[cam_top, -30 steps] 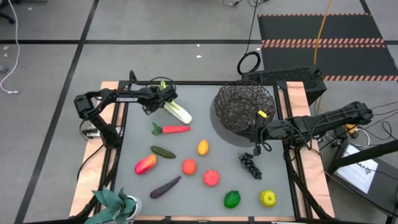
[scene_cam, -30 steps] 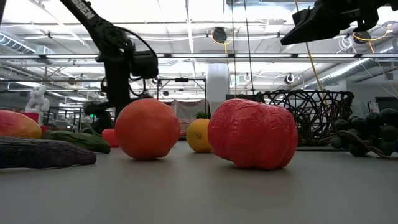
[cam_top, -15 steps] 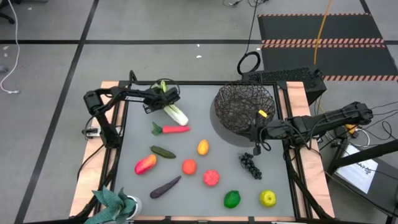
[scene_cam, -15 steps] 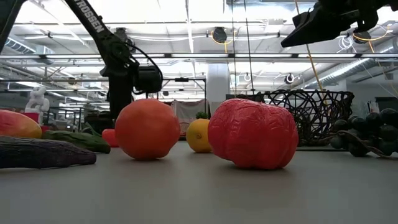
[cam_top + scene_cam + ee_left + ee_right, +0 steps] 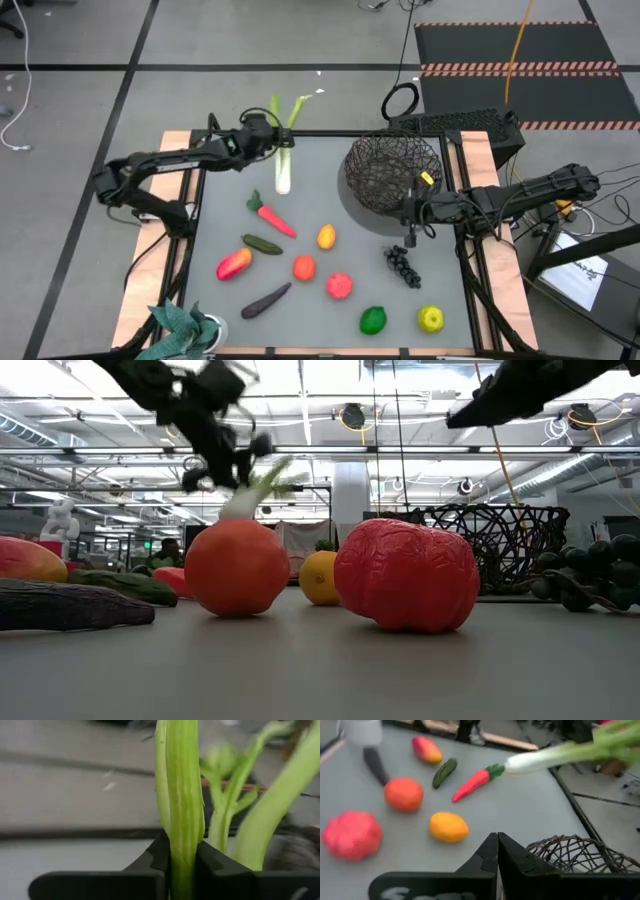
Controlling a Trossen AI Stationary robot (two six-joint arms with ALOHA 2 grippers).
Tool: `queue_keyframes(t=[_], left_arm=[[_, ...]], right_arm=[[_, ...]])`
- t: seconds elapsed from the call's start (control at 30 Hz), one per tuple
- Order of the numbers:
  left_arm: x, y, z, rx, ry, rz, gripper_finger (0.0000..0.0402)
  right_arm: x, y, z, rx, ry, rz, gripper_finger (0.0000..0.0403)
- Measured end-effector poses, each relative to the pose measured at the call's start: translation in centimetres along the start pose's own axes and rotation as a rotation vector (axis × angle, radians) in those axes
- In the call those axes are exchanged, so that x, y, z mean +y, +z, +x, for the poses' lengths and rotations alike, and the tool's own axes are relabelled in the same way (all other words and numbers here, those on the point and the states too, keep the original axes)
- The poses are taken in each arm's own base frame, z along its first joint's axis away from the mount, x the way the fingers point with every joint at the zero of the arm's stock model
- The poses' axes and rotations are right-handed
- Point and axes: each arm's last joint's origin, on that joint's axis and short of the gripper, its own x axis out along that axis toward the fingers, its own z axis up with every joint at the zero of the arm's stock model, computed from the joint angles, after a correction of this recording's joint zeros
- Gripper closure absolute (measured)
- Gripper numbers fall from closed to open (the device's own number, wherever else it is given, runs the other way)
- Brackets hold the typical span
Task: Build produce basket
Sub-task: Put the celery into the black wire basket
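Green lime (image 5: 373, 320) and yellow apple (image 5: 431, 319): you have these two nearest your edge of the table, side by side on the right half.
Purple eggplant (image 5: 265, 299): lies left of the lime, near the teal plant (image 5: 184, 328) at the front left corner.
Middle row: you see a lumpy red fruit (image 5: 339, 286), an orange tomato (image 5: 304, 268), a red-yellow mango (image 5: 233, 264) and a dark cucumber (image 5: 262, 243), all apart from one another; dark grapes (image 5: 402, 265) sit to their right.
Further back: a small yellow-orange fruit (image 5: 326, 237) and a carrot (image 5: 272, 215) with its green top pointing away from you.
Right gripper (image 5: 406, 219): your right arm reaches in from the right; its fingers are pressed together on nothing, just at the near rim of the basket.
Basket (image 5: 392, 171): black wire mesh, at the far right of the table, touching none of the loose produce.
Left gripper (image 5: 268, 143): at the far edge, raised off the table, fingers clamped on the leek's green stalk.
Leek (image 5: 283, 155): lifted clear in the low view, white bulb end toward you, green leaves sticking out past the table's far edge.
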Motion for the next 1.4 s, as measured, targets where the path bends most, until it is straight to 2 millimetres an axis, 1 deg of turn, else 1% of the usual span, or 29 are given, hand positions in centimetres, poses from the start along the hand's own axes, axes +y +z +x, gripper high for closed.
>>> queue_keyframes(t=[0.07,0.17,0.27,0.33,0.4,0.5,0.57,0.67,0.73,0.83,0.93,1.03,1.17,1.3,1.4], left_arm=[[-1.3,0.8,-1.6,-0.049,-0.129,0.087,0.0348],[-3.1,1.1,-3.8,-0.108,-0.288,0.202,0.035],[-4.8,0.7,-5.6,-0.162,-0.395,0.288,0.0357],[-5.7,0.3,-6.5,-0.185,-0.45,0.33,0.0358],[-6.6,-0.1,-7.4,-0.219,-0.504,0.363,0.0357],[-7.8,-0.8,-8.3,-0.27,-0.569,0.414,0.0352],[-8.3,-1.3,-8.8,-0.279,-0.596,0.449,0.0351],[-9.3,-1.7,-9.4,-0.322,-0.648,0.441,0.0352],[-9.5,-2.4,-9.5,-0.312,-0.659,0.458,0.0352],[-10.2,-3.2,-9.0,-0.333,-0.674,0.477,0.0352],[-10.7,-4.1,-8.3,-0.345,-0.676,0.48,0.0351],[-11.1,-5.1,-7.4,-0.344,-0.675,0.481,0.0347],[-11.6,-6.3,-6.5,-0.351,-0.684,0.473,0.0347],[-12.0,-7.2,-6.0,-0.332,-0.685,0.488,0.0346],[-12.2,-7.7,-5.9,-0.323,-0.689,0.495,0.0346]], right_arm=[[-0.1,0.4,0.0,-0.035,-0.038,0.041,0.0403],[-0.2,1.0,0.1,-0.123,-0.061,0.096,0.0403],[0.0,1.0,0.6,-0.253,-0.064,0.138,0.0395],[0.2,0.7,1.0,-0.346,-0.072,0.155,0.0382],[0.3,0.4,1.3,-0.431,-0.086,0.157,0.0361],[0.3,0.1,1.9,-0.542,-0.12,0.158,0.0321],[0.2,0.2,2.4,-0.573,-0.141,0.168,0.0288],[-0.1,0.0,3.5,-0.584,-0.163,0.202,0.0236],[-0.3,-0.1,4.3,-0.598,-0.179,0.236,0.02],[-0.5,-0.4,5.5,-0.625,-0.198,0.271,0.015],[-0.6,0.2,6.9,-0.625,-0.21,0.275,0.0107],[-0.5,1.1,8.6,-0.62,-0.179,0.258,0.0075],[-0.5,1.5,10.7,-0.585,-0.207,0.255,0.0053],[-0.9,1.3,12.0,-0.56,-0.238,0.264,0.0052],[-1.3,1.1,12.4,-0.553,-0.249,0.295,0.0059]])
